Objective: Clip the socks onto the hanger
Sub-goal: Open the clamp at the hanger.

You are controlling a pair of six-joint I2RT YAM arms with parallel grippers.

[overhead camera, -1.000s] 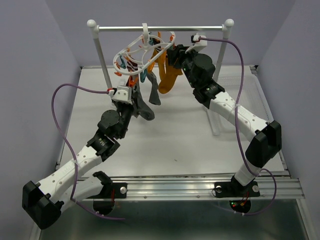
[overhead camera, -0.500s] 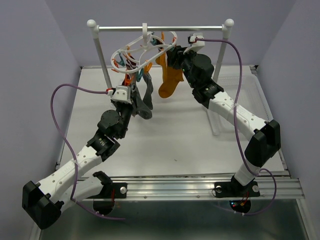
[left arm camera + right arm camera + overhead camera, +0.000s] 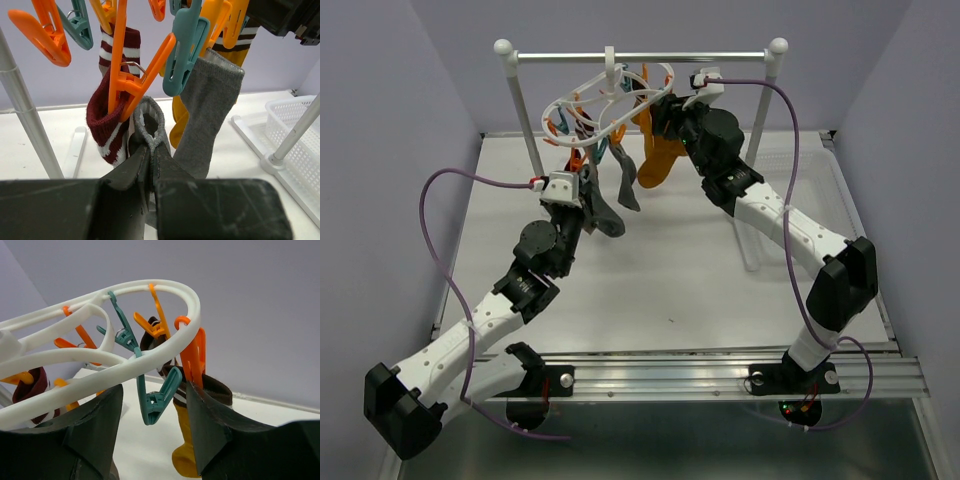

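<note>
The hanger hangs by its hook from a silver rail at the far side of the white table, with pale lilac walls around it. The left gripper, below the hanger's left end, is pressed together on the cuff of a grey sock, which sits just under an orange clip. The right gripper is at the hanger's right end, its fingers spread below the ring.

The left wrist view shows a maroon striped sock clipped on the left, a second grey sock in a yellow-orange clip, and a white basket on the right. The top view shows a mustard sock dangling beside the right gripper.
</note>
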